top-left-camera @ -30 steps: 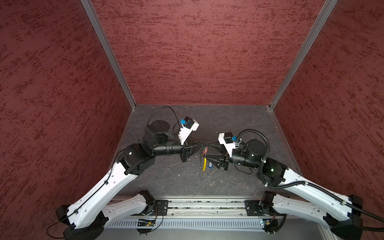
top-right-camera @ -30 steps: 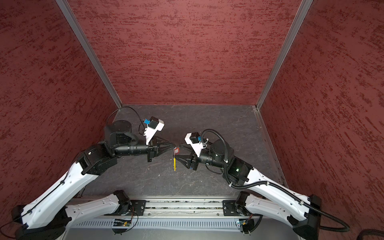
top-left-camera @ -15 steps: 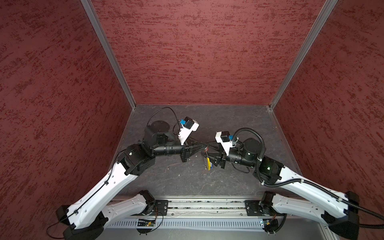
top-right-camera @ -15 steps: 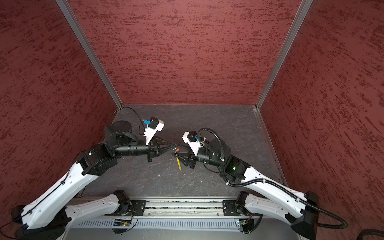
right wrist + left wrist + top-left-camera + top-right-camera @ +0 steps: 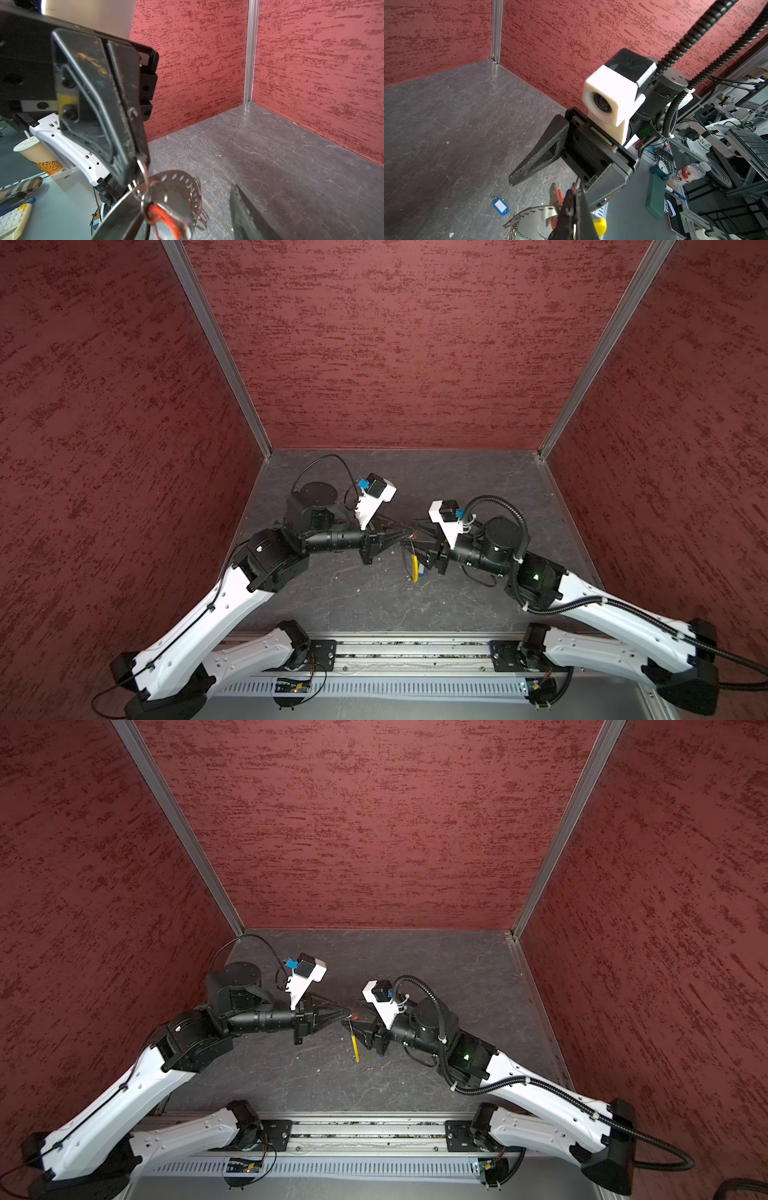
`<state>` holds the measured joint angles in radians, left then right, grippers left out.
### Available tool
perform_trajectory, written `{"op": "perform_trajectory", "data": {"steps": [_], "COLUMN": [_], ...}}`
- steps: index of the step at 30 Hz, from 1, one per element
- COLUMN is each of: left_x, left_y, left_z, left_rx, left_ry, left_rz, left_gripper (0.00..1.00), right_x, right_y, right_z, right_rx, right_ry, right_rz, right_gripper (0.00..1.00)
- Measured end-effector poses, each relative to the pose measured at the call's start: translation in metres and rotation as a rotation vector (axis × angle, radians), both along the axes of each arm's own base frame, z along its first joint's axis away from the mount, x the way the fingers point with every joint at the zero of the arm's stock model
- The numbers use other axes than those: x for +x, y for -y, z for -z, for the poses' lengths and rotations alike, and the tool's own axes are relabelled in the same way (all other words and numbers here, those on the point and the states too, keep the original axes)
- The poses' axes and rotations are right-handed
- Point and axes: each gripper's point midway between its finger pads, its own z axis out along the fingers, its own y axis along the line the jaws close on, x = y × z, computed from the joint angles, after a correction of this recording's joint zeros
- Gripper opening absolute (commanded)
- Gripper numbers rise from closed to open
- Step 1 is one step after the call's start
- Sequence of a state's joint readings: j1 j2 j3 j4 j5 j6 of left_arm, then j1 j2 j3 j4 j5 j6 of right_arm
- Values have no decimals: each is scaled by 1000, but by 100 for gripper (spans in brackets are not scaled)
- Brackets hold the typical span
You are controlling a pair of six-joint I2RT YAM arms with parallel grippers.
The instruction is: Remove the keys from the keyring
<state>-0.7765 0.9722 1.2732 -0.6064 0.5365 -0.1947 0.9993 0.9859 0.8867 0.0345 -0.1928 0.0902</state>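
My left gripper (image 5: 129,174) is clamped on a small ring of the keyring (image 5: 176,176), holding it above the table (image 5: 446,124); my right gripper (image 5: 353,1020) stands open astride the red key tag (image 5: 164,220), not gripping it; the blue key tag (image 5: 500,206) lies loose on the table, so I judge one off and red remaining; since a second ago the right arm has closed in.

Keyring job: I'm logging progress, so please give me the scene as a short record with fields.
left gripper: shut on the keyring, held off the table
right gripper: open, close to the red key tag
red key tag: hanging on the keyring
blue key tag: lying on the table, off the keyring
yellow segment: hanging below the left gripper
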Motion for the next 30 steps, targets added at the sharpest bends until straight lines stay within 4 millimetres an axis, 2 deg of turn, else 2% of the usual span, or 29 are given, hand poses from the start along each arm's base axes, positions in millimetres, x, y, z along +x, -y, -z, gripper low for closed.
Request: {"op": "perform_trajectory", "data": {"steps": [6, 10, 14, 17, 30], "left_x": [0, 3, 8, 7, 2], "left_y": [-1, -7, -10, -11, -10], "left_z": [1, 4, 5, 4, -1], "left_rx": [-3, -15, -27, -33, -56], "left_ry": [-1, -8, -27, -31, -36], "left_rz": [3, -3, -11, -3, 35], "left_gripper": [0, 0, 0, 0, 0], "right_x": [-1, -2, -3, -3, -5], "right_y": [-1, -1, -1, 0, -1], "right_z": [1, 1, 2, 1, 4], "right_rx": [-9, -10, -14, -13, -31], "right_ry": [14, 15, 15, 16, 12], "right_rz": [-6, -11, -11, -12, -21], "right_gripper": [38, 37, 31, 27, 19]}}
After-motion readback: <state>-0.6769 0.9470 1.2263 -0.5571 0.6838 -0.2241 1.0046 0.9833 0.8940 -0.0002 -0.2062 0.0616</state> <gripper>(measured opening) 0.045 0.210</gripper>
